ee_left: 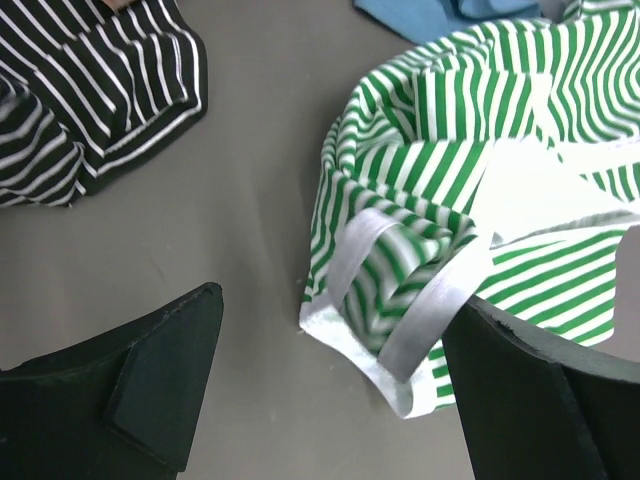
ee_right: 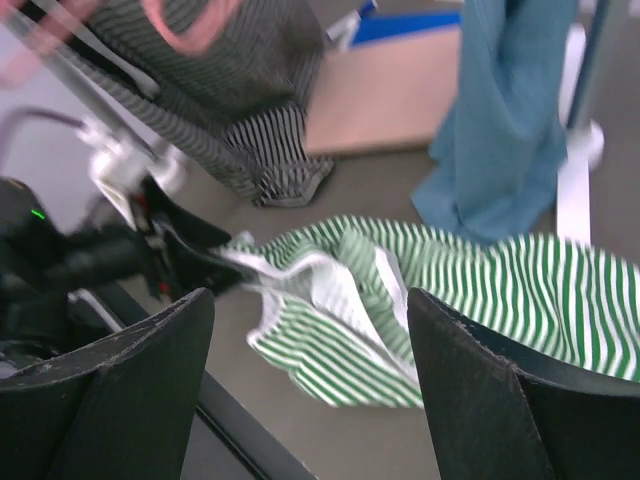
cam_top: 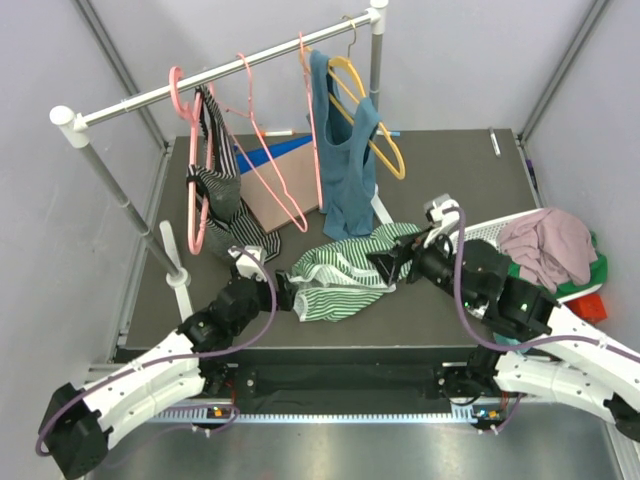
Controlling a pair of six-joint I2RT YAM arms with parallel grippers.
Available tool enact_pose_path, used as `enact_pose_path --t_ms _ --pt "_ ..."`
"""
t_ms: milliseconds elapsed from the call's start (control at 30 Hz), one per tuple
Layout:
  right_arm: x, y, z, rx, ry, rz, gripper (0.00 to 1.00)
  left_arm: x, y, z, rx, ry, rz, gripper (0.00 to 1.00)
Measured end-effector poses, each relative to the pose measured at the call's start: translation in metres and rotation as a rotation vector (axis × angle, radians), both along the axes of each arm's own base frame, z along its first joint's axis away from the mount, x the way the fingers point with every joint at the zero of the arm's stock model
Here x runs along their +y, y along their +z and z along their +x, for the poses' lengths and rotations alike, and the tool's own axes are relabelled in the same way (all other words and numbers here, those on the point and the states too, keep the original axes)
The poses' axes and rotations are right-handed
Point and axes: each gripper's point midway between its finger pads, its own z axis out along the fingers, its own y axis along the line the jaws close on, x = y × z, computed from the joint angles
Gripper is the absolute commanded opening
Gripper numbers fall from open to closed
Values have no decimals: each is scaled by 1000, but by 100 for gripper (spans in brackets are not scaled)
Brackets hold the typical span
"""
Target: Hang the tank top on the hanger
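Note:
The green-and-white striped tank top (cam_top: 345,270) lies crumpled on the dark table, between my two grippers. My left gripper (cam_top: 285,290) is at its left end and stands open. In the left wrist view the top's white-trimmed edge (ee_left: 420,310) lies loose between the fingers of my left gripper (ee_left: 340,300), close to the right finger. My right gripper (cam_top: 392,262) is well above the top's right end, also open. In the right wrist view the tank top (ee_right: 400,300) lies on the table beyond my right gripper (ee_right: 310,295). An empty thin pink hanger (cam_top: 247,95) hangs on the rail.
A clothes rail (cam_top: 220,80) crosses the back. On it hang a black-and-white striped garment (cam_top: 225,195) on a thicker pink hanger, a teal tank top (cam_top: 345,160) and a yellow hanger (cam_top: 385,150). A brown board (cam_top: 275,195) lies behind. A white basket (cam_top: 480,232) of clothes stands at the right.

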Motion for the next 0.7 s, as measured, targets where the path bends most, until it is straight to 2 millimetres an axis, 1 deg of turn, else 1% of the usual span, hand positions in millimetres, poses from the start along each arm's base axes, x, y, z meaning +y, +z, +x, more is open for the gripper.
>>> enact_pose_path --t_ms 100,167,267,333,400,433,467,500,533,700 --pt "11 41 2 -58 35 27 77 0 -3 -3 0 -14 -1 92" --pt "20 70 10 -95 34 43 77 -1 0 -3 -9 -18 -9 91" --pt "37 101 26 -138 16 54 77 -1 2 -3 -18 -19 -14 91" --pt "49 113 36 -156 6 51 76 -1 2 -3 -18 -18 -13 91" --pt "66 122 50 -173 -2 40 76 -1 2 -3 -18 -19 -14 91" --pt "72 124 55 -177 -2 35 76 -1 2 -3 -19 -19 -15 91" --pt "79 132 62 -194 -13 33 76 -1 3 -3 -22 -19 -17 91" --pt "85 127 66 -188 -12 21 76 -1 4 -3 -25 -18 -20 91" --pt "90 126 72 -189 -21 6 75 -1 5 -3 -29 -18 -23 91" --pt "112 129 99 -212 -77 -30 73 0 10 -3 -46 -17 -38 91"
